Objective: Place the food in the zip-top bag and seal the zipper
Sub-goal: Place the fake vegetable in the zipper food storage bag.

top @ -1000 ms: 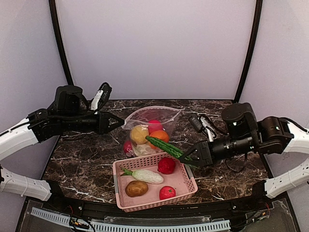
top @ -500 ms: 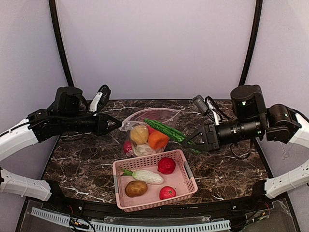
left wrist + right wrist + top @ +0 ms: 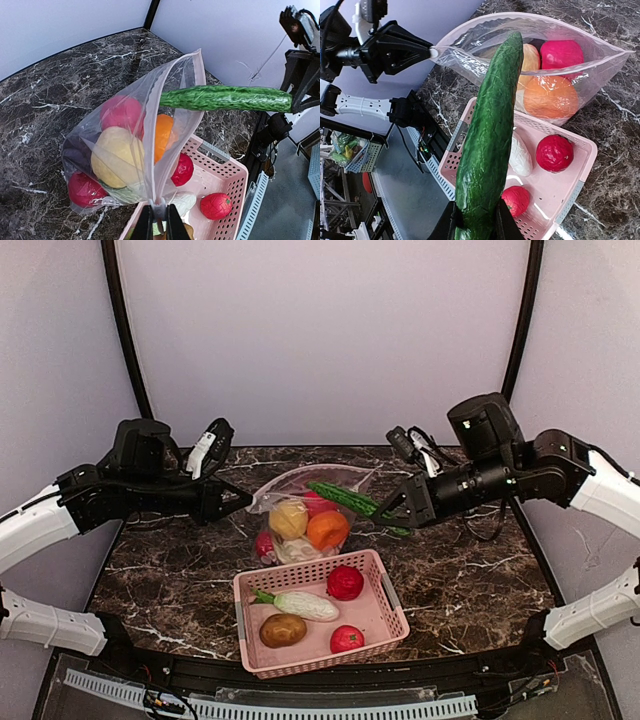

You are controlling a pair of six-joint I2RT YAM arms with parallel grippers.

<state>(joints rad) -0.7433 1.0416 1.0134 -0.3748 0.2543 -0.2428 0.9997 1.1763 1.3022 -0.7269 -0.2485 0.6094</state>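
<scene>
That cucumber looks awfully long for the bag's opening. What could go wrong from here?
The long green cucumber lies almost level across the mouth of the clear floppy plastic bag, so its tip may catch the rim instead of sliding in.
The left fingers pinch only one spot on the rim; a shove could pull it free and collapse the opening.

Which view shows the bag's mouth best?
Right wrist: the zip-top bag shows its whole open mouth, cucumber tip at it. Left wrist sees it obliquely from the pinched corner; top external shows it small, crossed by the cucumber.
</scene>
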